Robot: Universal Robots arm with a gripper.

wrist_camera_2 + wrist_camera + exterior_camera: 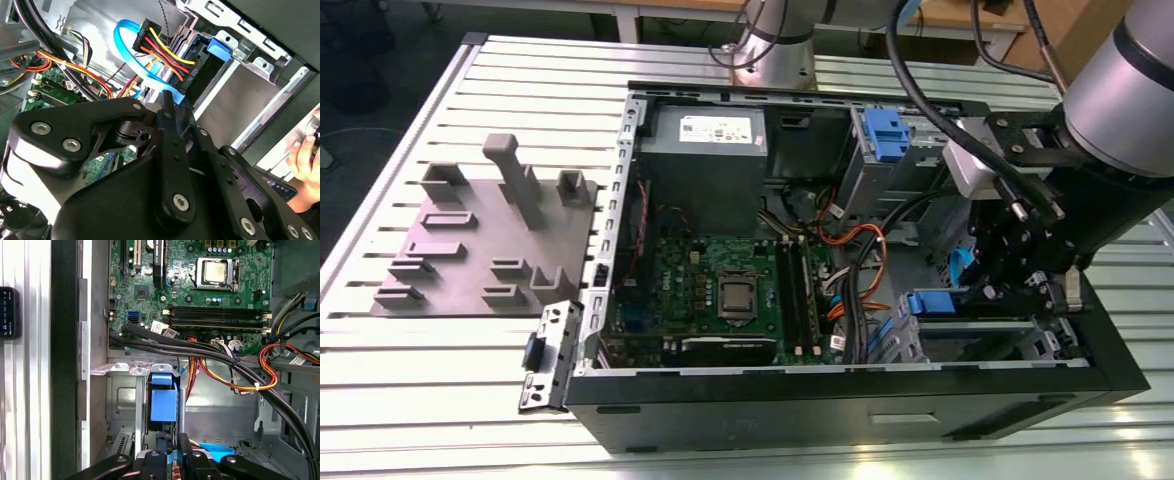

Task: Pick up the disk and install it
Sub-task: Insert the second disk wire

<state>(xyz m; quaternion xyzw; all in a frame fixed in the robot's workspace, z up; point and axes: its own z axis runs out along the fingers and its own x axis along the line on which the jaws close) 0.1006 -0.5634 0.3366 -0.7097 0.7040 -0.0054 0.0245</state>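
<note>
Exterior view first: we see the open computer case (720,400) lying on a slatted metal table (400,380), with the arm reaching down into the drive-bay corner at the exterior view's right. The gripper (1034,275) sits low inside the case, just above a blue bracket (937,303) at the mouth of the drive cage (987,335).

From the first wrist view we make out the same blue bracket (163,400) standing on edge in a narrow metal slot of the cage, with the gripper's black linkage just beside it. We take this to be the disk seated in its bay, though the drive body itself is hidden by the cage walls, so we cannot be certain.

The gripper is partly open, though its fingertips are masked by its own linkage (165,165) in the second wrist view. A blue data cable (130,55) and a red-yellow power plug (160,47) hang just beyond. A person's hand (305,160) shows at the edge.
</note>
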